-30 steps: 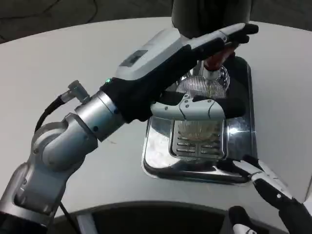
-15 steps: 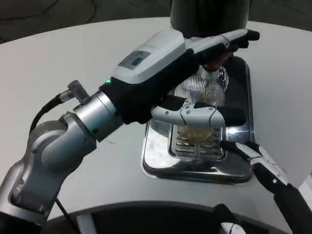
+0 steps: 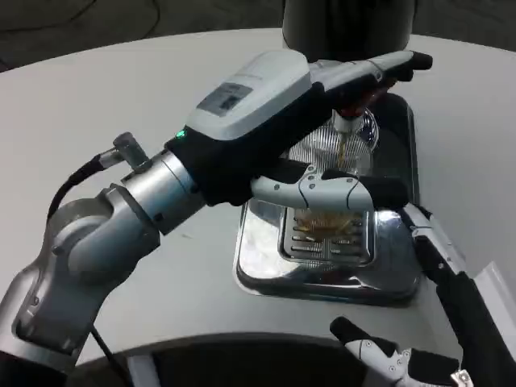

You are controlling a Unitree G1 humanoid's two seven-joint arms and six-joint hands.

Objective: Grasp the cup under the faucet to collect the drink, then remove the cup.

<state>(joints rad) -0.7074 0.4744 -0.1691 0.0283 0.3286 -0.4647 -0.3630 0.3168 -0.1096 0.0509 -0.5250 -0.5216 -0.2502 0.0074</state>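
**A:** Where am I in the run?

**B:** Mid-fill, I'd say. My left hand (image 3: 322, 129) is above the cup (image 3: 334, 165), upper fingers by the red tap (image 3: 352, 103), lower finger (image 3: 322, 187) across my view of the cup. The cup sits below that hand, right under the tap, over the grate (image 3: 329, 238) of the tray (image 3: 266, 258).

**A:** Is drink coming?

**B:** A thin amber stream (image 3: 343, 145) drops into the cup, and there's amber showing behind my lower finger. How full it is I can't tell; the hand hides most of it.

**A:** And the right hand?

**B:** My right hand (image 3: 439, 266) is lower than the left and nearer me, at the tray's front right, fingers spread, holding nothing.

**A:** What's left?

**B:** Placing looks done. Left: finishing the fill, then grasping the cup and lifting it clear.
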